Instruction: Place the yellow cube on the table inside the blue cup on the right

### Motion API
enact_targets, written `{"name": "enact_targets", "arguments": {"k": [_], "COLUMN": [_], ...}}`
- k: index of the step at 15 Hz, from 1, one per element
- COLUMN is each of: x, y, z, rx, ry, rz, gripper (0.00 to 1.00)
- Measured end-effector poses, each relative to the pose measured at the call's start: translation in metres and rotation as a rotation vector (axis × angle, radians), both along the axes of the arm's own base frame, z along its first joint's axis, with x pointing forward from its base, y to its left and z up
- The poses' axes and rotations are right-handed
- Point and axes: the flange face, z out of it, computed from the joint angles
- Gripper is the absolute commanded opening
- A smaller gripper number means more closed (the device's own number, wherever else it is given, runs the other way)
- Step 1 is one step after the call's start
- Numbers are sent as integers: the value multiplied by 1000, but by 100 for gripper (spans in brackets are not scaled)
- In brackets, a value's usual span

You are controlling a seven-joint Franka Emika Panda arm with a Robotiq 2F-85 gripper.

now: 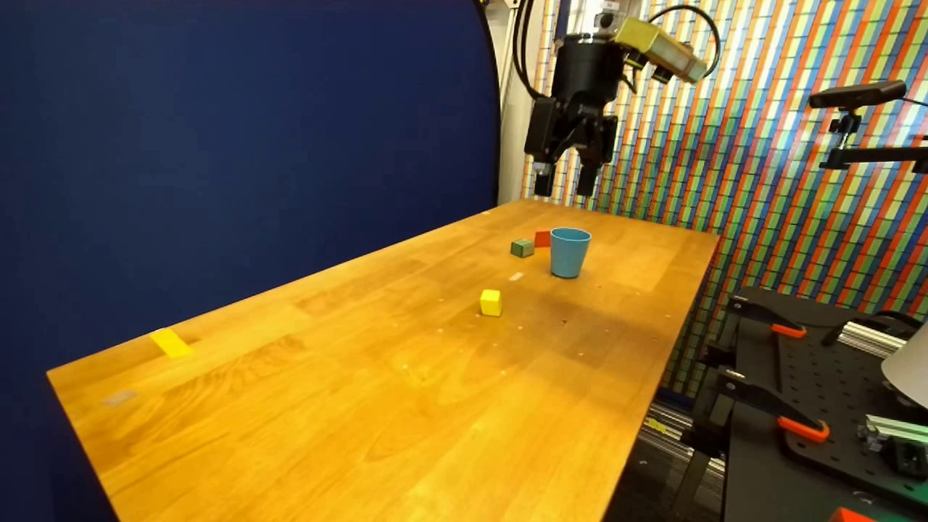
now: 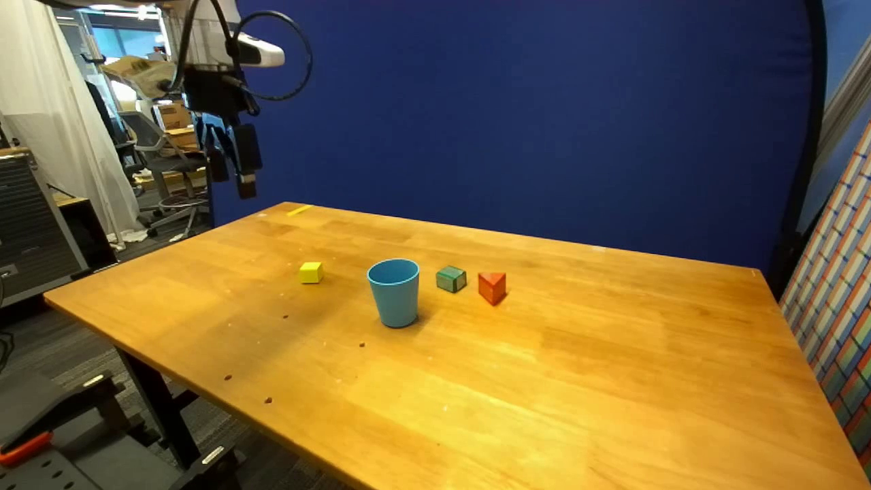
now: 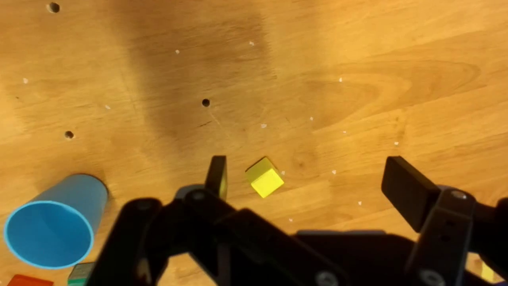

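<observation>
The small yellow cube (image 1: 491, 302) (image 2: 311, 273) rests on the wood-grain table (image 1: 377, 406) (image 2: 612, 381), apart from the other objects. The light-blue cup (image 1: 569, 254) (image 2: 396, 296) stands upright on the table with its mouth up. My gripper (image 1: 565, 184) (image 2: 233, 178) is open and empty, high above the table in both exterior views. In the wrist view the cube (image 3: 265, 178) shows below and between the spread fingers (image 3: 307, 174), nearer the left finger and turned at an angle to them. The cup (image 3: 85, 198) is at the lower left there, and its visible inside is empty.
A green block (image 1: 522, 249) (image 2: 451, 279) and a red block (image 1: 543, 239) (image 2: 492, 288) lie close to the cup. A flat yellow piece (image 1: 171, 342) lies at the table's edge by the blue backdrop (image 1: 254, 145). A black cart (image 1: 783, 449) stands beside the table.
</observation>
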Motion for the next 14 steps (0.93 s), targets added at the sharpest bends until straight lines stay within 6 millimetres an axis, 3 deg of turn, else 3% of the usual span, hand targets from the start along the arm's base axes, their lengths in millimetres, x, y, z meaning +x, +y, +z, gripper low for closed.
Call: {"name": "enact_targets", "arguments": {"k": [7, 14], "x": [49, 77], "y": [21, 12], "z": [-60, -106], "rx": [1, -12], "ry": [48, 74], "rz": [39, 56], "gripper": [100, 100]}}
